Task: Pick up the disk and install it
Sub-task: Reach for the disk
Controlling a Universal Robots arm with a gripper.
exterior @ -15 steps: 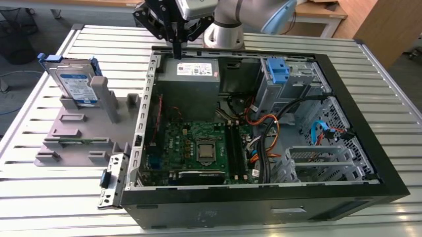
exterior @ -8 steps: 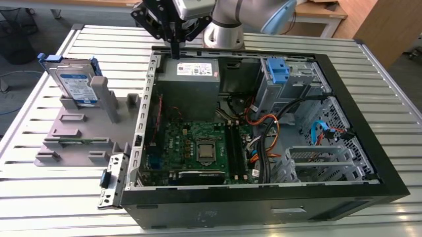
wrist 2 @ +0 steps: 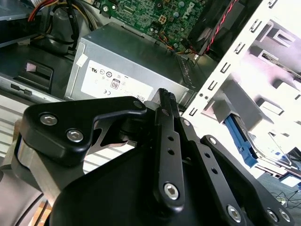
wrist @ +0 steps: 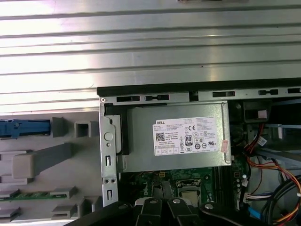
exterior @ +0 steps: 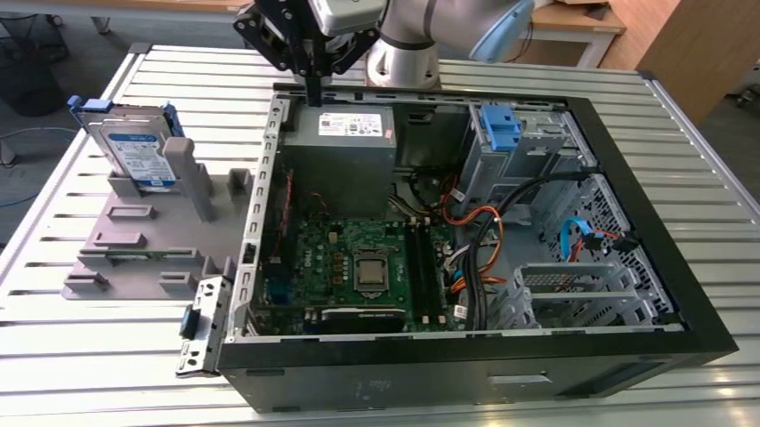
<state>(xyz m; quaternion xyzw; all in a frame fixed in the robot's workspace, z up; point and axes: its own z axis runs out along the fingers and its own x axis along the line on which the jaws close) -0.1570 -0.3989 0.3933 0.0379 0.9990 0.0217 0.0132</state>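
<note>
The disk (exterior: 134, 147), a silver drive with a white-and-blue label in a blue caddy, stands upright in a grey holder (exterior: 131, 240) on the exterior view's left, outside the computer case. The first wrist view shows its blue edge (wrist: 23, 128), and the second wrist view shows the disk (wrist 2: 263, 148) past the case wall. My gripper (exterior: 315, 93) hangs above the case's far edge, over the grey power supply (exterior: 344, 133), well to the right of the disk. Its black fingers (wrist 2: 164, 101) are pressed together, shut on nothing.
The open black computer case (exterior: 665, 267) lies on a slatted metal table (exterior: 71, 374). Inside are a green motherboard (exterior: 356, 267), bundled cables (exterior: 487, 240), a drive cage with a bare blue bracket (exterior: 501, 129) and an empty metal bay (exterior: 582, 285).
</note>
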